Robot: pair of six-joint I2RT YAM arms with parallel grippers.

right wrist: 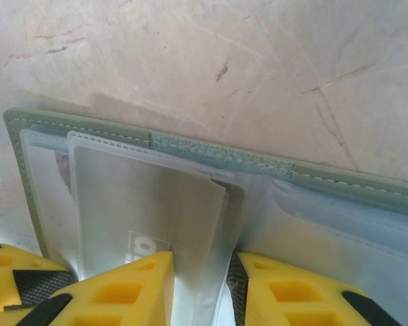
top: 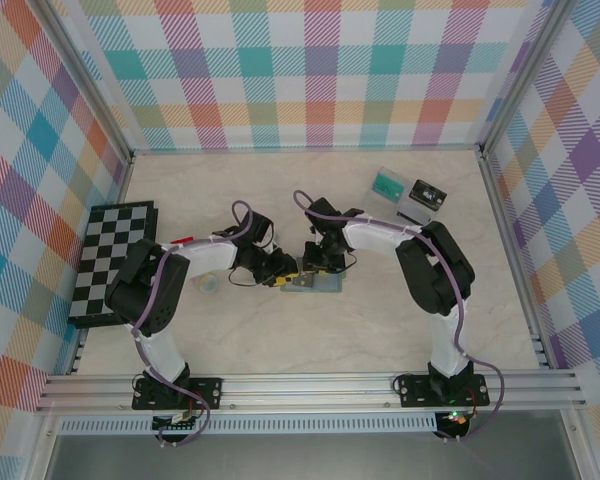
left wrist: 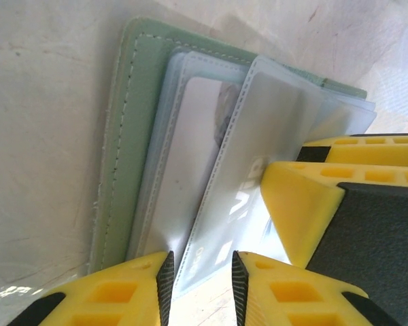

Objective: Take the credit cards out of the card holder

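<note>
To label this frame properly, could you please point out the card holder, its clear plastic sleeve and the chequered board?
card holder (left wrist: 122,156), left wrist view, on its stitched green edge.
clear plastic sleeve (left wrist: 285,115), left wrist view, on its flat face.
chequered board (top: 105,245), top external view, on its middle squares.

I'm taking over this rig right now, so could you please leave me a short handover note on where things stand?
The left gripper is open, its fingers either side of a clear sleeve's edge, not clamped.
The right gripper is open, straddling the lower edge of a sleeve that holds a card.
The card holder lies open on the table between both grippers, sleeves fanned out.
One pale credit card sits inside its sleeve.
Done: holder opened, grippers positioned.
Left: pinch that card, draw it out, then check the other sleeves.
</note>
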